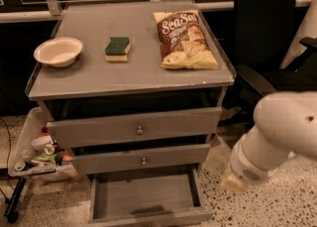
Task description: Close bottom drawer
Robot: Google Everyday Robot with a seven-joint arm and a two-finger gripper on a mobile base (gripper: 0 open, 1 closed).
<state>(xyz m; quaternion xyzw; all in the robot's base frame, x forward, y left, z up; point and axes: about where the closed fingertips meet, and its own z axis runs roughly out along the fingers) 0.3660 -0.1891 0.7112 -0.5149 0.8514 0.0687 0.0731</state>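
Pushing the shallow grey bottom drawer (144,199) squarely on its front seems best; the end effector (234,181), state untellable, hangs low off the worktop's (133,75) front-right corner.

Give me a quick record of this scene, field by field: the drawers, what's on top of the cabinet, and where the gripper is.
bottom drawer: pulled out, nothing visible inside
middle drawer: above it, pushed in further
cabinet top: bowl left, sponge middle, chip bag right
gripper: low, right of the bottom drawer, not touching it
task status: drawer not yet closed
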